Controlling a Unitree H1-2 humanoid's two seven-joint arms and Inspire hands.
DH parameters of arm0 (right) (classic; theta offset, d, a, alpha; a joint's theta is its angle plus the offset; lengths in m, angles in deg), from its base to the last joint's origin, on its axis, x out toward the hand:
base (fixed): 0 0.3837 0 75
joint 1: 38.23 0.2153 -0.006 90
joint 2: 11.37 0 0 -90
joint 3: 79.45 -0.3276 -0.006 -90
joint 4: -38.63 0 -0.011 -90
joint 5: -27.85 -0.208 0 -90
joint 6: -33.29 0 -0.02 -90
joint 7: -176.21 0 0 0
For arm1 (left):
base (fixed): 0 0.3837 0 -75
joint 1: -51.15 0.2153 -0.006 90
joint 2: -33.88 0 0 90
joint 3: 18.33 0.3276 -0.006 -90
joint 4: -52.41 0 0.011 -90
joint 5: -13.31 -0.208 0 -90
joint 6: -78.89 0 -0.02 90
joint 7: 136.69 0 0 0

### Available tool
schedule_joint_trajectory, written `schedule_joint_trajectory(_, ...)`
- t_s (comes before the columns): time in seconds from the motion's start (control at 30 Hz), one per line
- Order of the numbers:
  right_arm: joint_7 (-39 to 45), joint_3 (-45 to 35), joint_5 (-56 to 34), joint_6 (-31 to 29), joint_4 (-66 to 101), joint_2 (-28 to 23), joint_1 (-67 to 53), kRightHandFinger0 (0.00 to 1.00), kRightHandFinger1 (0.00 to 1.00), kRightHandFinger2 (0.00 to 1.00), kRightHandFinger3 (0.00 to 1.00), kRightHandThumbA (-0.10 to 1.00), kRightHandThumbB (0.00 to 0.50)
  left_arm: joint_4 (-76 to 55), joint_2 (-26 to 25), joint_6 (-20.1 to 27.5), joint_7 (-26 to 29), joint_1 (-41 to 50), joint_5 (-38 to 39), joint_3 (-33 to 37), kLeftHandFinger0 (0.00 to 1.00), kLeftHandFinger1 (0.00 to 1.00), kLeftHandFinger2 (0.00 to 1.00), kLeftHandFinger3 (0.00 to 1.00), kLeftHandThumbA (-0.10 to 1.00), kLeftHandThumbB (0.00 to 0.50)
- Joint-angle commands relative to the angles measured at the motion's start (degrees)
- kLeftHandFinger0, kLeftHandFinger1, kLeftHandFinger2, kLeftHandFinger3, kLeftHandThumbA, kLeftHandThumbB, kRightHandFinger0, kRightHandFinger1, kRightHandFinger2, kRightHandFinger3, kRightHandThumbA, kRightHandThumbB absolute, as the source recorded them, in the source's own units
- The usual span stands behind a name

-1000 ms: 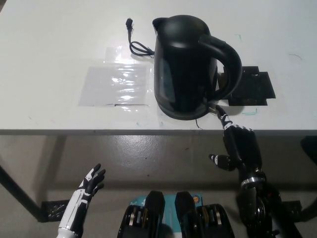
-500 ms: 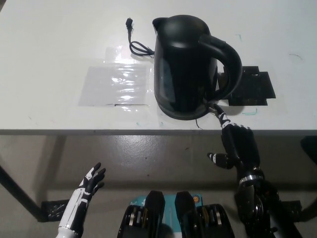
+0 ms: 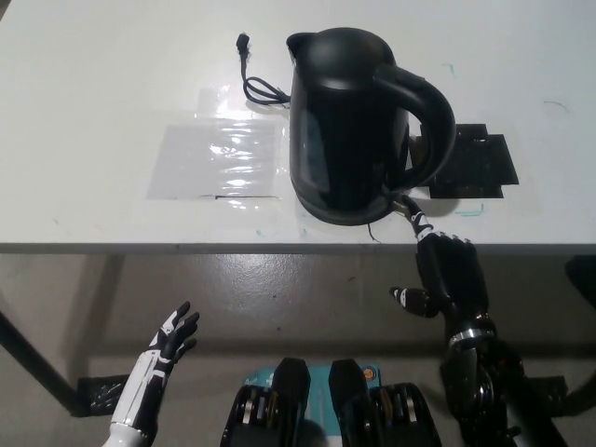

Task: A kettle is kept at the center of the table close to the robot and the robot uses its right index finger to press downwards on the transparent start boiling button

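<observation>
Right robot hand (image 3: 447, 275) fingertip touching kettle (image 3: 349, 121) base

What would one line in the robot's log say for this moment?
kettle: upright on table | right hand: fingertip at kettle's base below handle | left hand: open, idle below table edge

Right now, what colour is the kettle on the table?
Black all over, body and handle; the tall plastic kettle shows only in the head view.

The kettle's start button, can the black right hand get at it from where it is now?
Probably yes. The right hand already has a finger stretched up to the base of the kettle under the handle, with nothing between them. The button itself isn't clearly visible.
</observation>
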Motion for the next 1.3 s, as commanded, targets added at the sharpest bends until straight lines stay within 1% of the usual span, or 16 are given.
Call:
schedule_joint_trajectory(0.0, -2.03, 0.25, -0.19, 0.19, -0.22, -0.46, 2.53, 0.0, 0.0, 0.03, 1.0, 1.0, 0.113, -0.82, -0.48, 1.96, -0.26, -1.01, 0.07, 0.05, 1.0, 1.0, 1.0, 1.0, 1.0, 0.244)
schedule_joint_trajectory(0.13, -2.05, 0.36, -0.01, 0.49, -0.61, -0.49, 2.7, 0.0, 0.0, 0.04, 1.0, 1.0, 0.112, -0.91, -0.47, 1.81, -0.36, -0.99, 0.41, -0.06, 1.0, 1.0, 1.0, 1.0, 1.0, 0.24)
schedule_joint_trajectory(0.2, -2.29, 0.34, -0.25, 0.18, -1.02, -0.45, 2.79, 0.0, 0.0, 0.02, 1.0, 1.0, 0.11, -0.74, -0.41, 2.33, -0.53, -0.96, 0.87, -0.1, 1.0, 1.0, 1.0, 1.0, 1.0, 0.228)
schedule_joint_trajectory(0.27, -2.38, 0.39, -0.3, 0.12, -1.23, -0.37, 2.93, 0.0, 0.0, 0.03, 1.0, 1.0, 0.109, -0.75, -0.44, 2.39, -0.49, -0.91, 0.9, -0.13, 1.0, 1.0, 1.0, 1.0, 1.0, 0.233)
schedule_joint_trajectory(0.47, -2.6, 0.74, -0.32, 0.33, -1.78, -0.14, 2.94, 0.0, 0.0, 0.02, 1.0, 1.0, 0.123, -1.23, -0.6, 1.51, -0.57, -0.8, 0.75, -0.01, 1.0, 1.0, 1.0, 1.0, 1.0, 0.251)
schedule_joint_trajectory(0.57, -2.34, 0.87, -0.25, 0.77, -2.05, -0.09, 3.06, 0.0, 0.0, 0.03, 1.0, 1.0, 0.131, -0.86, -0.56, 2.2, -0.15, -0.88, 0.17, -0.04, 1.0, 1.0, 1.0, 1.0, 1.0, 0.23)
schedule_joint_trajectory(0.6, -2.19, 0.88, -0.31, 0.87, -2.05, -0.09, 3.04, 0.0, 0.0, 0.04, 1.0, 1.0, 0.13, -0.64, -0.66, 2.41, -0.28, -0.89, 0.25, -0.01, 1.0, 1.0, 1.0, 1.0, 1.0, 0.213)
schedule_joint_trajectory(0.67, -2.27, 0.96, -0.25, 0.9, -2.29, -0.12, 3.1, 0.0, 0.0, 0.05, 1.0, 1.0, 0.126, -0.79, -0.68, 2.08, -0.43, -0.85, 0.45, -0.01, 1.0, 1.0, 1.0, 1.0, 1.0, 0.227)
schedule_joint_trajectory(0.7, -2.52, 1.06, -0.22, 0.63, -2.51, -0.2, 3.13, 0.0, 0.0, 0.03, 1.0, 1.0, 0.126, -1.17, -0.63, 1.75, -0.5, -0.76, 0.59, 0.01, 1.0, 1.0, 1.0, 1.0, 1.0, 0.232)
schedule_joint_trajectory(0.8, -2.33, 1.06, -0.33, 1.0, -2.28, -0.25, 2.94, 0.0, 0.0, 0.0, 1.0, 1.0, 0.126, -1.59, -0.6, 1.49, -0.54, -0.72, 0.58, 0.09, 1.0, 1.0, 1.0, 1.0, 1.0, 0.226)
schedule_joint_trajectory(0.9, -1.82, 1.23, -0.29, 1.31, -1.51, -0.45, 1.97, 0.0, 0.0, 0.04, 1.0, 1.0, 0.122, -1.46, -0.48, 1.99, -0.75, -0.11, 0.7, 0.32, 1.0, 1.0, 1.0, 1.0, 1.0, 0.222)
schedule_joint_trajectory(0.93, -2.1, 1.38, 0.1, 1.48, -1.53, -0.51, 1.89, 0.0, 0.0, 0.03, 1.0, 1.0, 0.124, -1.21, -0.46, 2.23, -0.73, -0.06, 0.7, 0.32, 1.0, 1.0, 1.0, 1.0, 1.0, 0.216)
schedule_joint_trajectory(1.03, -2.07, 1.26, -0.4, 1.46, -1.71, -0.4, 1.95, 0.0, 0.0, 0.0, 1.0, 1.0, 0.124, -1.4, -0.43, 1.8, -0.4, -0.03, 0.14, 0.38, 1.0, 1.0, 1.0, 1.0, 1.0, 0.231)
schedule_joint_trajectory(1.17, -2.59, 1.43, -0.29, 1.32, -2.78, -0.43, 2.19, 0.0, 0.0, 0.01, 1.0, 1.0, 0.126, -1.74, -0.35, 1.17, -0.44, 0.04, 0.46, 0.37, 1.0, 1.0, 1.0, 1.0, 1.0, 0.228)
schedule_joint_trajectory(1.23, -1.89, 1.15, -1.04, 1.49, -3.07, -0.25, 2.24, 0.0, 0.0, 0.0, 1.0, 1.0, 0.129, -1.74, -0.43, 1.12, -0.38, 0.01, 0.16, 0.44, 1.0, 1.0, 1.0, 1.0, 1.0, 0.245)
schedule_joint_trajectory(1.27, -1.81, 1.27, -1.06, 1.52, -3.41, -0.12, 2.42, 0.0, 0.0, 0.0, 1.0, 1.0, 0.127, -1.67, -0.53, 1.43, -0.39, 0.13, 0.28, 0.33, 1.0, 1.0, 1.0, 1.0, 1.0, 0.237)
